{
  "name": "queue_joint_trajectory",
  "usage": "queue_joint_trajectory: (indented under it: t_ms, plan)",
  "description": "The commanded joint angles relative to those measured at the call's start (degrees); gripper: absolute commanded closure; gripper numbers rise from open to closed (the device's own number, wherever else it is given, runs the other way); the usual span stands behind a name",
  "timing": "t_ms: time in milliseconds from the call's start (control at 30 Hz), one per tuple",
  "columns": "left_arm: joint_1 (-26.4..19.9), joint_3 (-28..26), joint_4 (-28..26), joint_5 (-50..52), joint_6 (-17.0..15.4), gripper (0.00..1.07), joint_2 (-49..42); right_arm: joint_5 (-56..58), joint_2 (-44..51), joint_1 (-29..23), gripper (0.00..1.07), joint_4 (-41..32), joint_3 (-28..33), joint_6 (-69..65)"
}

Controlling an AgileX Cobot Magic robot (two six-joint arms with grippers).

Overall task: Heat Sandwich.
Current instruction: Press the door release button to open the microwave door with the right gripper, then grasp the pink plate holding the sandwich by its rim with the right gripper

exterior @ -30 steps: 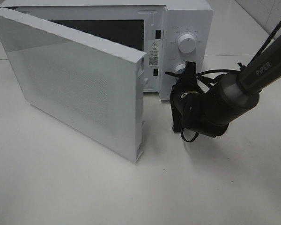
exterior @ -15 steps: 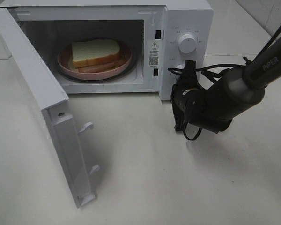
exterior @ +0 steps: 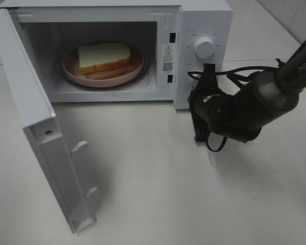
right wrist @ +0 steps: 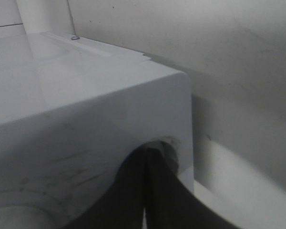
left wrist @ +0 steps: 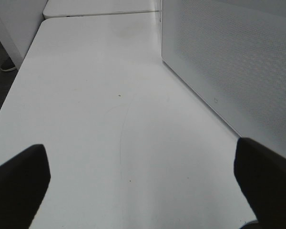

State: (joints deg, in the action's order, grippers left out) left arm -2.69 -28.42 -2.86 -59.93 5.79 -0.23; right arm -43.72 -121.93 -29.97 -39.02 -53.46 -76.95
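The sandwich [exterior: 104,56] of thick pale bread slices with an orange-brown layer lies on a round pink plate [exterior: 137,68] inside the white microwave [exterior: 204,20]. The microwave door [exterior: 38,127] stands swung wide to the left. My right gripper [exterior: 199,81] is shut and empty, its tips at the lower knob on the control panel. In the right wrist view the right gripper [right wrist: 145,160] has its dark fingers pressed together against the panel's corner. My left gripper [left wrist: 140,191] is open and empty over bare table, beside the door's outer face [left wrist: 238,71]. It is out of the high view.
The upper timer knob [exterior: 204,47] sits above my right gripper. Black cables [exterior: 239,71] loop off the right arm beside the microwave. White tabletop [exterior: 168,194] spreads in front of the microwave. The table's edge [left wrist: 19,76] shows in the left wrist view.
The door has swung from across the cavity to wide open on the left, uncovering the sandwich and plate. My right arm has drifted slightly to the right, still shut.
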Motion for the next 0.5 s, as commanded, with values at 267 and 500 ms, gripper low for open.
queue_joint_trajectory:
  t_ms: [267,500]
  plan:
    - [-0.2,0.1,-0.4,0.5,-0.1,0.09,-1.0,0.7,7.4,0.4,1.07,4.1,5.7,-0.2]
    - [-0.2,0.1,-0.4,0.5,-0.1,0.09,-1.0,9.2,15.8,0.4,1.07,5.9,11.3,6.0]
